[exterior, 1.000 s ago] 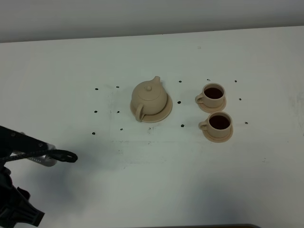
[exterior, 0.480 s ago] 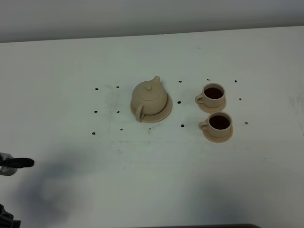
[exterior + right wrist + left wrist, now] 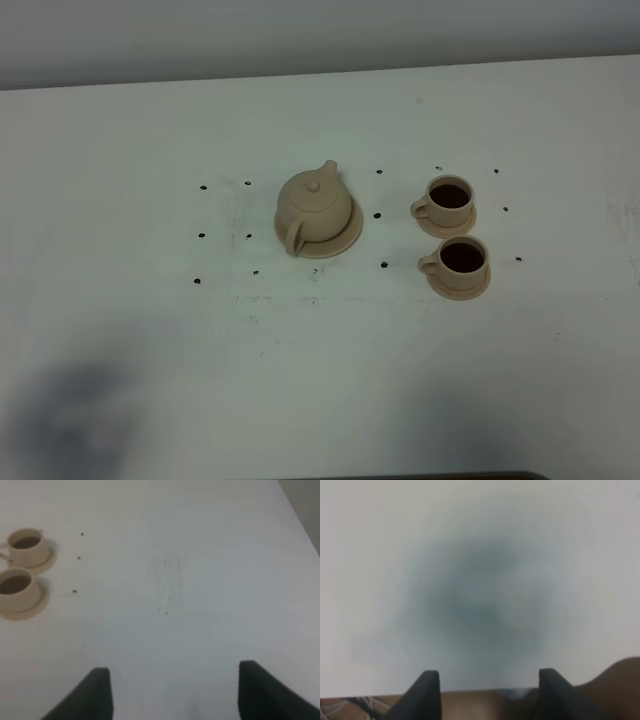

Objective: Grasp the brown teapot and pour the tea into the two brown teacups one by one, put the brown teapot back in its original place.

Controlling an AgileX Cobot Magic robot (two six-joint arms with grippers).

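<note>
A white table [image 3: 150,130], dotted with small black marks, is filling the high view under a grey wall. The brown teapot [image 3: 313,205] is sitting upright on its wide saucer [image 3: 347,232] near the table's middle, lid on, nothing touching it. The two brown teacups [image 3: 450,198] [image 3: 461,260] are standing just beside each other to its right, each on a small saucer and each holding dark liquid. My left gripper [image 3: 489,696] is hanging with fingers spread over a blurred shadow at the table edge, holding nothing. My right gripper [image 3: 174,692] is likewise hanging parted and empty, well apart from the cups.
</note>
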